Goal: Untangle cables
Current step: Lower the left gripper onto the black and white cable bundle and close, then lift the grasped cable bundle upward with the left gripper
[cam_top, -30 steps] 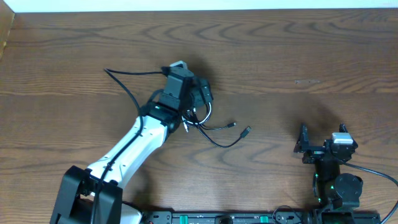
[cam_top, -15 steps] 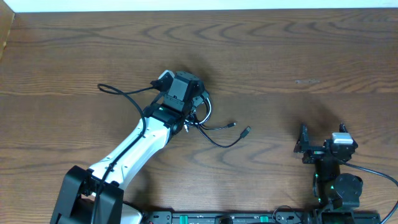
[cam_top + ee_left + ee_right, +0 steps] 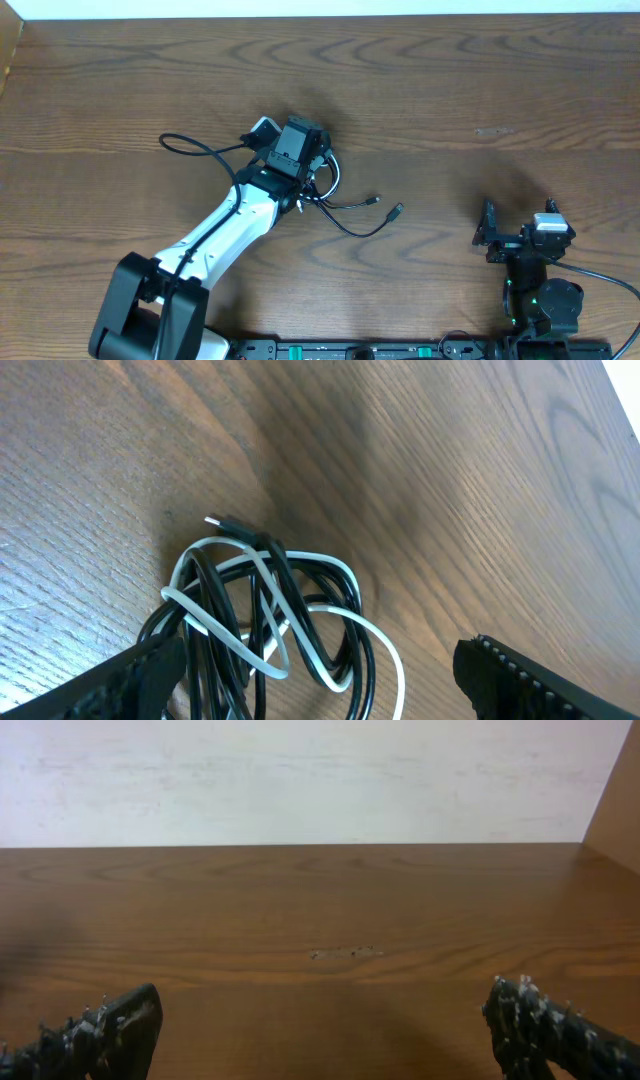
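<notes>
Several tangled cables (image 3: 265, 610) lie below the left tool's (image 3: 320, 675) spread jaws.

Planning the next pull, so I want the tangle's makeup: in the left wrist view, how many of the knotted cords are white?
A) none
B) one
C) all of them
B: a single white cord winds through the black cords in the bundle on the table.

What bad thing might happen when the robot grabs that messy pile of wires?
The open left gripper is spread over the whole tangle. Closing on it might pinch the white cord and black cords together, tightening the knot. The right gripper sits far away, so the bundle may just drag.
</notes>
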